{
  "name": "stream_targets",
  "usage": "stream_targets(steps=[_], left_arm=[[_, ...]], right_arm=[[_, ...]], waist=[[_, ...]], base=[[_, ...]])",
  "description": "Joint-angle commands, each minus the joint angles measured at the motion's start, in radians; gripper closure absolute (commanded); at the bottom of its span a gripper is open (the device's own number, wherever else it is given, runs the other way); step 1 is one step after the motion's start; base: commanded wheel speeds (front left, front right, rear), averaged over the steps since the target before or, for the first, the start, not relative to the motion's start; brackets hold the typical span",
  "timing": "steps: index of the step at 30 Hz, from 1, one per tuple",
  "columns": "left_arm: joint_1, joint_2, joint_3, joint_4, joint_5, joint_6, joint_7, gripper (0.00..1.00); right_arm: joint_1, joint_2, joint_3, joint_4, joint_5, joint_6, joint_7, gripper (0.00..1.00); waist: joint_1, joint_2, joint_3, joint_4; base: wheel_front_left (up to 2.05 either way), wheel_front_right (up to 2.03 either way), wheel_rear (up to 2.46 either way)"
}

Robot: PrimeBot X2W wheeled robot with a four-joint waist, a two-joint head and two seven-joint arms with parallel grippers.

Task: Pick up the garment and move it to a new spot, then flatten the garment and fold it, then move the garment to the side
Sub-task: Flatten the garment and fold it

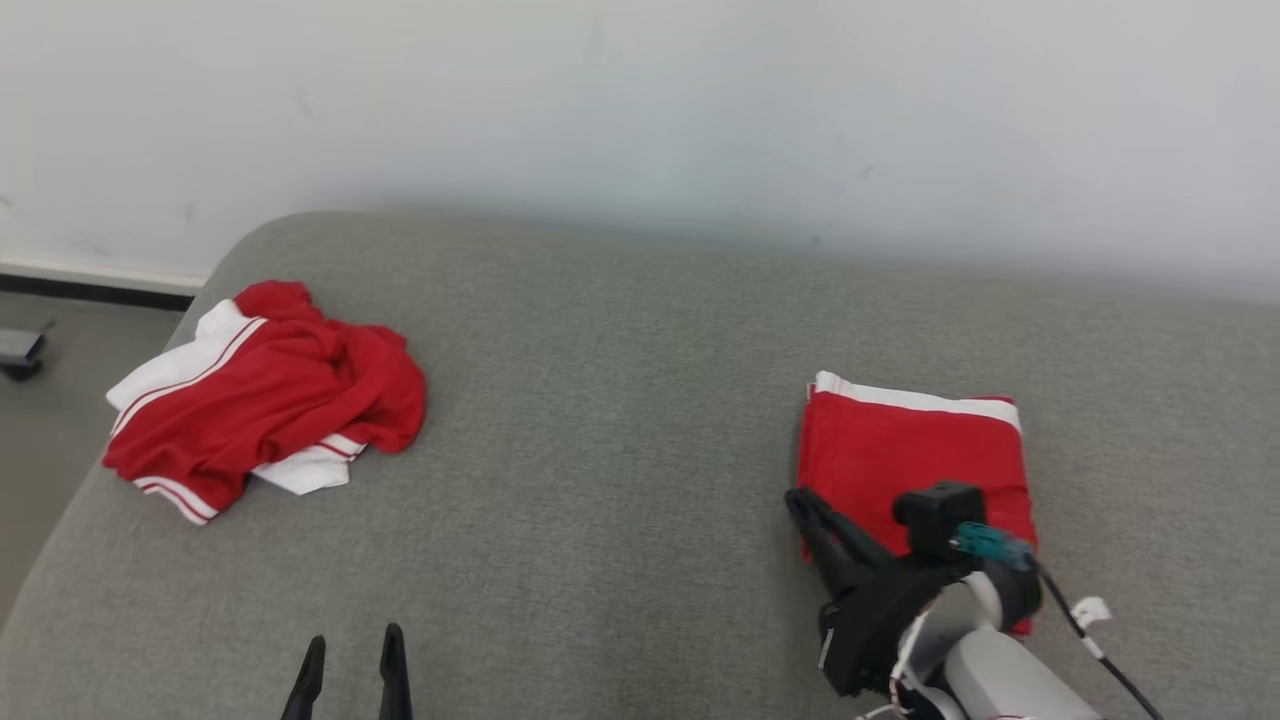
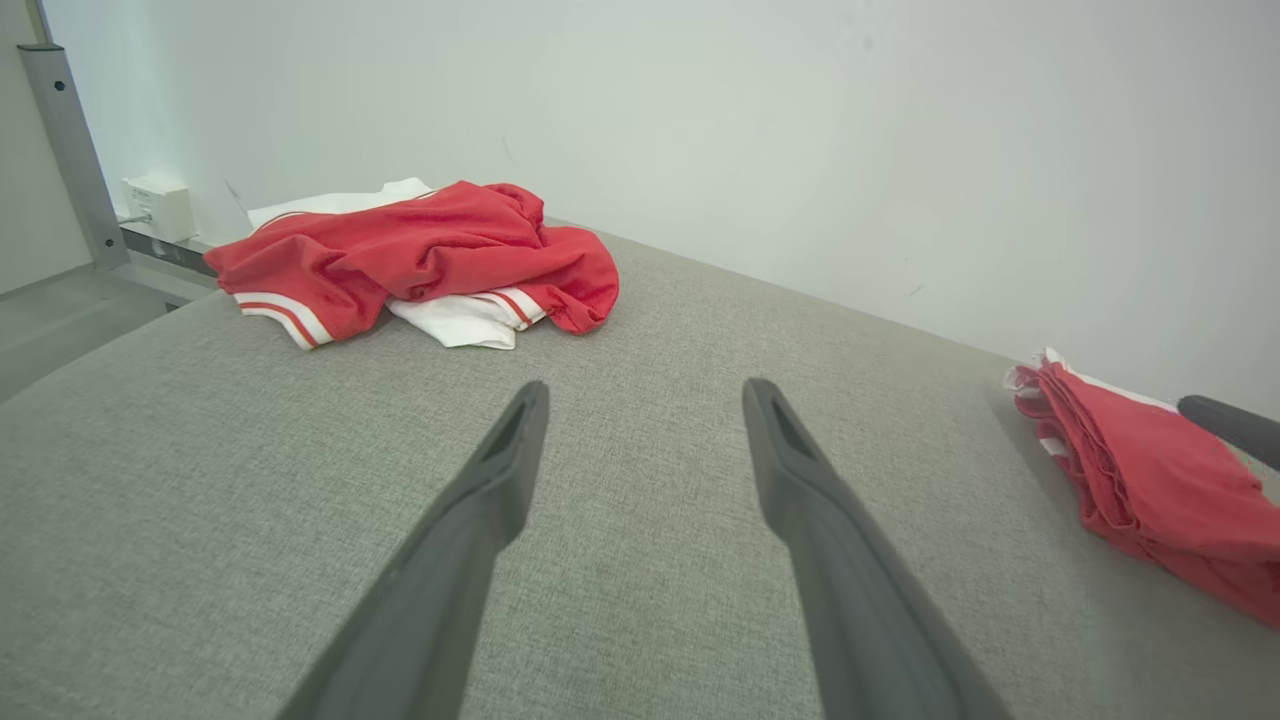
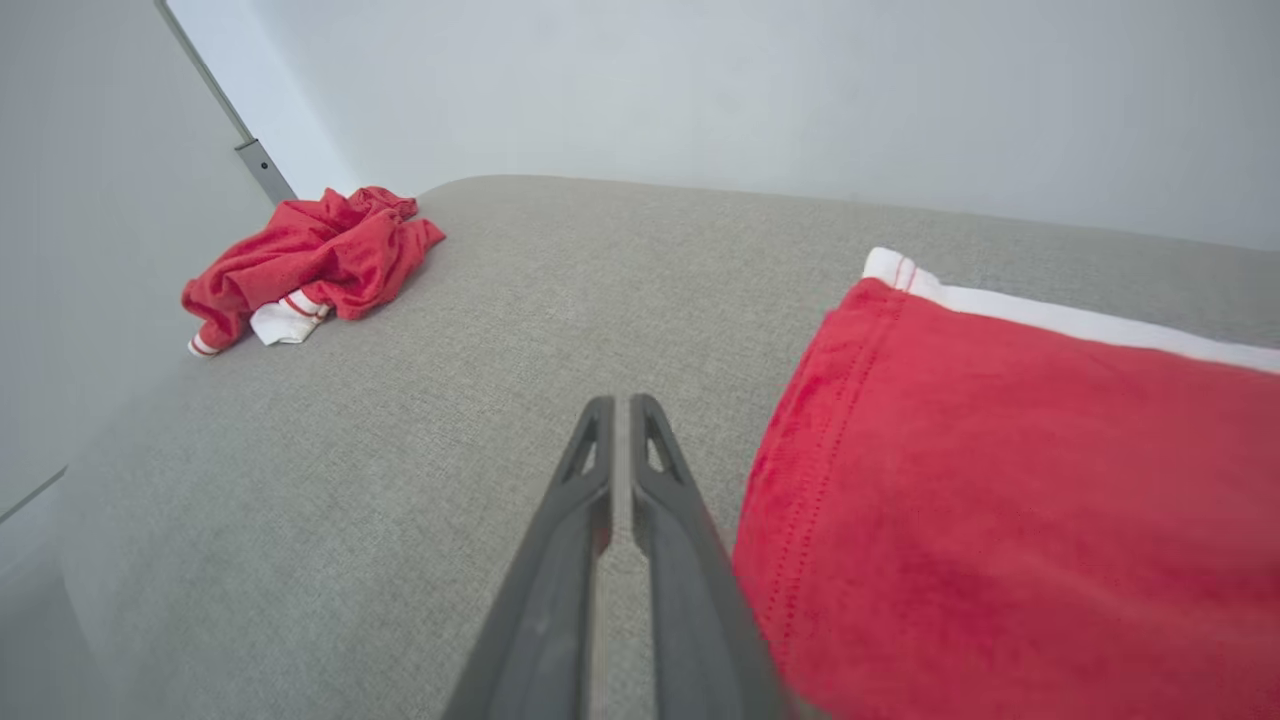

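Observation:
A folded red garment (image 1: 910,450) with a white band along its far edge lies flat on the right of the grey cushion (image 1: 620,450); it also appears in the wrist views (image 2: 1150,480) (image 3: 1000,480). My right gripper (image 1: 797,497) (image 3: 622,400) is shut with nothing between its fingers, hovering by the folded garment's left edge. A second red and white garment (image 1: 270,400) (image 2: 420,250) (image 3: 310,255) lies crumpled at the cushion's far left corner. My left gripper (image 1: 354,637) (image 2: 645,388) is open and empty near the front edge, pointing towards the crumpled garment.
A pale wall runs along the cushion's far side. The cushion's rounded left edge drops to the floor (image 1: 50,420), where a dark wheeled object (image 1: 20,350) stands. A metal post (image 2: 70,150) and a white box (image 2: 160,205) stand by the left wall.

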Motion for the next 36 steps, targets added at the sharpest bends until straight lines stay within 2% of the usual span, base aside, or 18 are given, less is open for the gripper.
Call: stream_targets(steps=[1, 3, 4, 5, 13, 20, 28, 36], left_arm=[[0.014, -0.001, 0.008, -0.003, -0.003, 0.003, -0.003, 0.00], [0.018, -0.001, 0.017, -0.008, -0.003, 0.006, -0.003, 0.00], [0.020, -0.001, 0.022, -0.010, -0.003, 0.007, -0.003, 0.00], [0.023, -0.001, 0.030, -0.012, -0.003, 0.008, -0.003, 0.00], [0.025, -0.001, 0.065, -0.020, 0.001, 0.012, -0.003, 0.00], [0.021, -0.001, 0.086, -0.012, 0.019, 0.014, -0.003, 0.00], [0.034, -0.001, 0.142, 0.017, 0.048, -0.007, -0.003, 0.00], [0.040, -0.001, 0.170, 0.047, 0.080, -0.026, -0.003, 0.00]], right_arm=[[0.021, -0.014, -0.012, -0.017, 0.002, -0.003, -0.013, 0.65], [0.045, -0.031, -0.039, -0.045, -0.002, -0.003, -0.023, 0.51], [0.056, -0.038, -0.057, -0.061, -0.004, -0.003, -0.031, 0.06], [0.071, -0.041, -0.073, -0.076, -0.003, -0.003, -0.032, 0.00], [0.188, -0.049, -0.227, -0.222, -0.030, -0.003, -0.072, 0.00], [0.288, -0.059, -0.305, -0.327, -0.079, -0.003, -0.119, 0.00], [0.347, -0.070, -0.327, -0.332, -0.108, -0.003, -0.165, 0.00], [0.390, -0.074, -0.351, -0.297, -0.128, -0.003, -0.202, 0.00]], waist=[[0.0001, 0.0000, -0.017, -0.030], [0.0001, 0.0000, -0.023, -0.051], [0.0001, 0.0000, -0.024, -0.061], [0.0001, 0.0000, -0.026, -0.072], [0.0001, 0.0000, -0.033, -0.151], [0.0001, 0.0000, -0.045, -0.199], [0.0001, 0.0000, -0.057, -0.236], [0.0001, 0.0000, -0.074, -0.244]], base=[[0.00, 0.00, 0.00], [0.00, 0.00, 0.00], [0.00, 0.00, 0.00], [0.00, 0.00, 0.00], [0.00, 0.00, 0.00], [0.00, 0.00, 0.00], [0.00, 0.00, 0.00], [0.00, 0.00, 0.00]])
